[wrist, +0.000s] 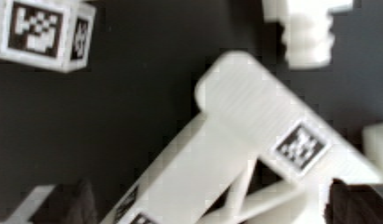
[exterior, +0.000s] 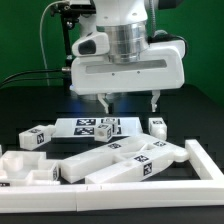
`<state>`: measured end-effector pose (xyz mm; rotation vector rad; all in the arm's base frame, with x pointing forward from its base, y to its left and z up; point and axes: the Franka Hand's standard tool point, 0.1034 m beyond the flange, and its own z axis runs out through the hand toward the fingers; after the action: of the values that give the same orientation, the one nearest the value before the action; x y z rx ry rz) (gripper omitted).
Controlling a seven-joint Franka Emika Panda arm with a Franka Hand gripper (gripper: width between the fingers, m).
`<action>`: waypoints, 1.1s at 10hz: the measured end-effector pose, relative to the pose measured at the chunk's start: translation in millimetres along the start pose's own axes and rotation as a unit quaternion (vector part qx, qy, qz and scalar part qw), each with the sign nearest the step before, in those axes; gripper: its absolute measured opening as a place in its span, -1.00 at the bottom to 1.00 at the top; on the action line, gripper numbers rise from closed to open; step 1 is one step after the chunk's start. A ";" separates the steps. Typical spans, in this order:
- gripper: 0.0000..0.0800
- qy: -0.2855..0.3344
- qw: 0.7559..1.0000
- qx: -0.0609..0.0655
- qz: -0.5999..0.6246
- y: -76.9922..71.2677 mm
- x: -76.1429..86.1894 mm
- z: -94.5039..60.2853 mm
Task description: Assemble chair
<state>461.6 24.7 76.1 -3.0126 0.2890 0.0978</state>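
Hovering over a large white part, the gripper [exterior: 129, 103] stands with jaws spread wide and empty, while tagged white chair parts [exterior: 120, 158] lie heaped just beside the marker board.

gripper [exterior: 130, 102] hangs over black table [exterior: 200, 115], jaws wide apart, tips above large white part, not touching it. chair parts [exterior: 120, 157] heaped just in front of marker board, tags showing. small tagged block [exterior: 36, 137] off at exterior view's left. white border rail [exterior: 150, 178] runs along front.
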 end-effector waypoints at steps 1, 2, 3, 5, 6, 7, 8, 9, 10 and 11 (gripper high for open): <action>0.62 0.000 1.000 0.000 0.005 -0.1 -0.6 0.6; 0.62 -0.001 1.000 0.000 0.002 -2.1 -1.2 1.1; 0.62 -0.001 1.000 0.000 0.001 -1.5 -1.1 1.3; 0.62 -0.006 0.999 0.000 0.049 5.7 16.5 -0.2; 0.62 0.008 0.995 0.001 0.097 11.1 39.9 -0.8; 0.62 0.015 0.995 0.013 0.098 24.7 51.2 -0.6; 0.62 0.004 0.992 0.033 0.122 39.1 57.5 -3.5; 0.62 0.008 0.992 0.031 0.124 37.1 58.5 -3.2; 0.62 0.006 0.992 0.031 0.119 32.7 56.9 -1.5; 0.62 0.007 0.992 0.031 0.120 33.9 57.1 -1.5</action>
<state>511.1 -19.1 69.7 -2.9051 0.6410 0.0878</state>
